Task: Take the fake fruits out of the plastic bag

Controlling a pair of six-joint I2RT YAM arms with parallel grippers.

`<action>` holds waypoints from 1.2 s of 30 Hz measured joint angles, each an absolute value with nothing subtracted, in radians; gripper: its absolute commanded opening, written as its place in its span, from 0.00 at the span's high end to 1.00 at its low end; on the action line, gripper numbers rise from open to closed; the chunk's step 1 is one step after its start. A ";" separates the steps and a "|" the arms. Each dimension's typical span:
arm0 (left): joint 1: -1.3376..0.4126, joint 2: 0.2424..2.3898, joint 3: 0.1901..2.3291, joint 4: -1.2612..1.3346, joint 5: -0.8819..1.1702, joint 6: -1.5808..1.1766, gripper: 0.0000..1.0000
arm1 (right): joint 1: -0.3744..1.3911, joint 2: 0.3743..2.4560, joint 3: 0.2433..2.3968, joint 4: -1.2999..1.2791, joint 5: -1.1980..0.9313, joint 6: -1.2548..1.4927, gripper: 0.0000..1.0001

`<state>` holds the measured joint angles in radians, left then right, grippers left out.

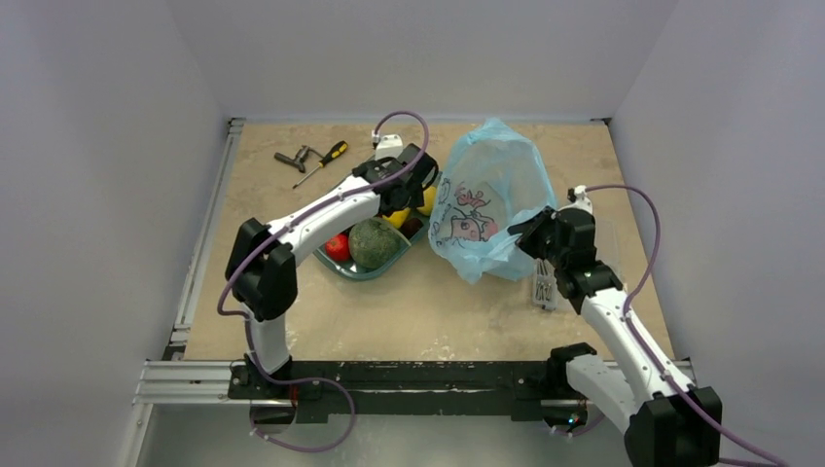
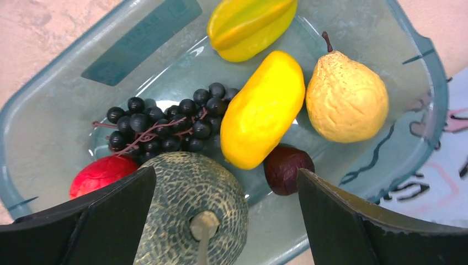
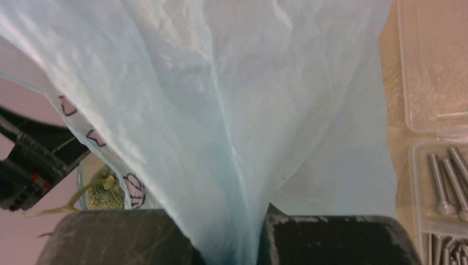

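The large dull-green rough-skinned fruit (image 1: 375, 243) lies in the teal tray (image 1: 358, 271), outside the bag. In the left wrist view it (image 2: 193, 210) sits under my fingers, with the smooth yellow mango-like fruit (image 2: 264, 110) beside it in the tray. My left gripper (image 1: 413, 180) hangs open and empty above the tray (image 2: 55, 110), jaws wide apart (image 2: 226, 174). The light-blue plastic bag (image 1: 491, 195) with the pink-and-white print stands to the tray's right. My right gripper (image 1: 530, 229) is shut on a gathered fold of the bag (image 3: 232, 110), pinched between the fingers (image 3: 234, 243).
The tray also holds a star fruit (image 2: 248, 25), a yellow pear (image 2: 346, 96), black grapes (image 2: 160, 124), a red fruit (image 2: 102, 174) and a dark maroon fruit (image 2: 287, 168). A screwdriver (image 1: 323, 161) and a metal tool (image 1: 295, 158) lie far left. A clear screw box (image 1: 543, 290) sits by the right gripper.
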<state>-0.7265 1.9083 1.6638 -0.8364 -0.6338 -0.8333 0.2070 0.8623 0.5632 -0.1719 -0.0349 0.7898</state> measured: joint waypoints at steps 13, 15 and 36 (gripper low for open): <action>-0.726 1.413 1.333 -0.672 -0.509 -0.688 0.00 | 0.025 1.198 0.821 -0.015 -0.013 0.743 1.00; -0.725 1.331 1.280 -0.656 -0.479 -0.662 0.00 | 0.010 1.257 0.867 0.001 -0.020 0.714 1.00; -0.722 0.633 1.105 -0.709 -0.145 -0.408 0.00 | -0.027 1.305 1.262 -0.474 0.072 0.343 0.01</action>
<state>-0.7219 0.6334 1.1046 -0.7086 -0.1448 -0.4084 -0.0273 1.3052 1.2621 -0.4740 0.0719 0.3428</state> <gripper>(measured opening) 0.998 0.984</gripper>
